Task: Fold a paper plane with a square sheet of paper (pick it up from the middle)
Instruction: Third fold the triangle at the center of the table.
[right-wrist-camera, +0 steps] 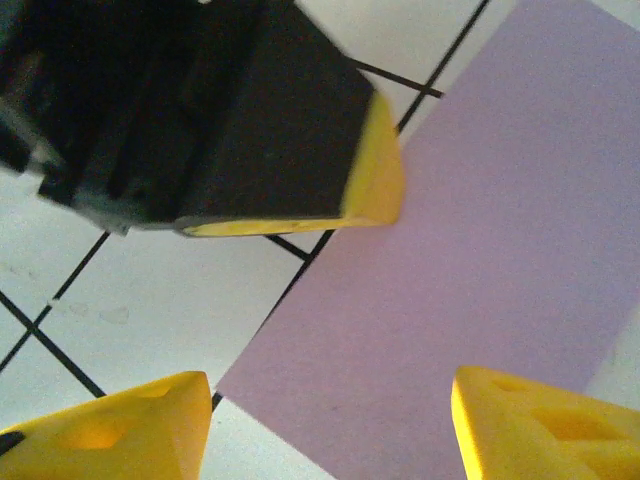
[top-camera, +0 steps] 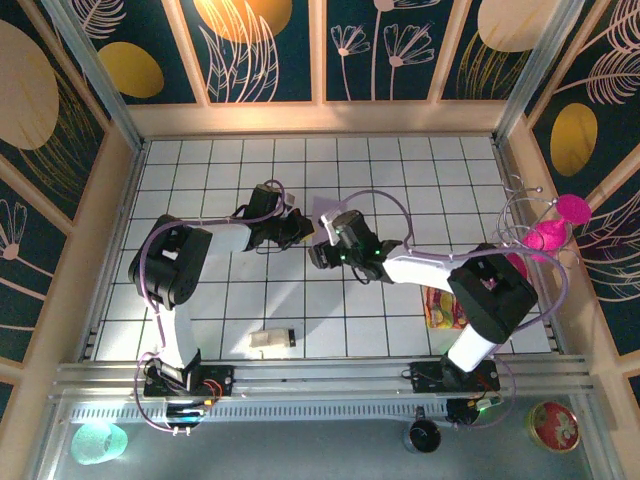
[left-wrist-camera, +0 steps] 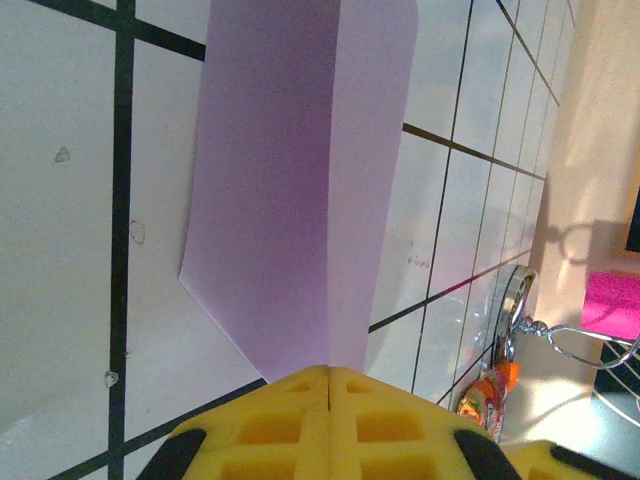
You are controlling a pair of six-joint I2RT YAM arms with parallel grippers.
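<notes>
The square sheet of paper (left-wrist-camera: 290, 180) is pale lilac and lies over the white grid tiles, with a crease running straight away from my left fingertips. My left gripper (left-wrist-camera: 330, 378) is shut, its yellow pads pressed together on the near edge of the sheet at that crease. Seen from the right wrist, the sheet (right-wrist-camera: 450, 260) lies flat below my right gripper (right-wrist-camera: 335, 430), which hangs open above it with one fingertip over bare tile and the other over paper. The left gripper's yellow-tipped finger (right-wrist-camera: 375, 175) touches the sheet's left edge. From above, the left gripper (top-camera: 297, 230) and the right gripper (top-camera: 320, 252) meet near the table's middle.
A small white block with a black end (top-camera: 271, 340) lies near the front edge. A red-yellow snack packet (top-camera: 440, 308) sits by the right arm's base. A wire stand with pink pieces (top-camera: 555, 228) is at the right wall.
</notes>
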